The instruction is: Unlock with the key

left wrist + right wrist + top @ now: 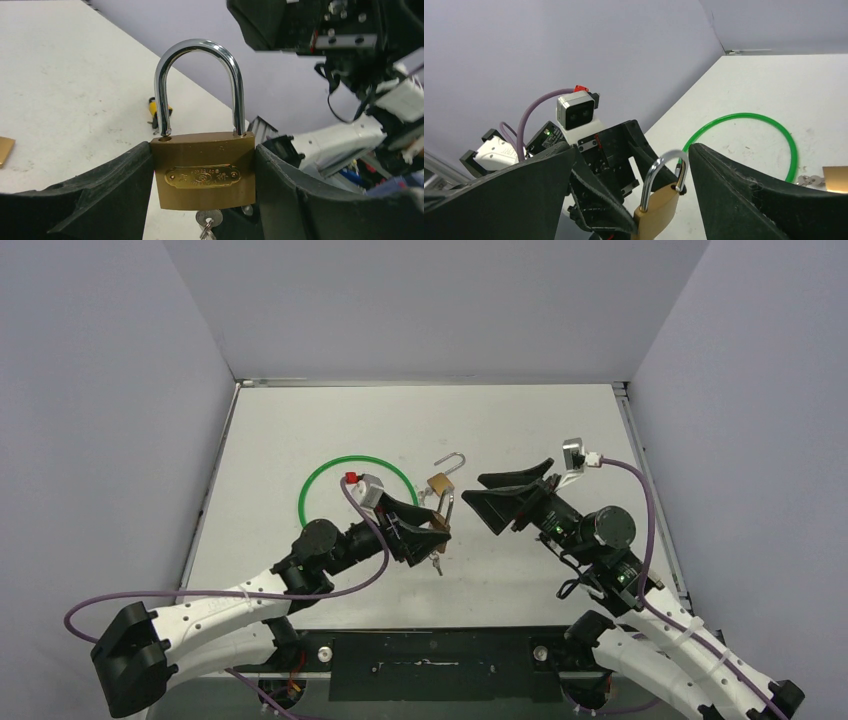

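Above the bench (520, 420), left end effector (204, 150): clamped on the gold lock (205, 175), loop up.
Key (207, 220): hanging under the lock.
Right end effector (631, 150): fingers wide apart, holding nothing.

A green ring (360, 457) lies flat on the white table (300, 420), just left of the left fingers (420, 520); a small yellow object (161, 111) lies beyond them.

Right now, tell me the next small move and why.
Likely ease the open right fingers onto the chrome shackle and lift gently: the left fingers clamp the brass padlock, a small silver key sits in its keyway, and the shackle's short leg looks just out of its hole.
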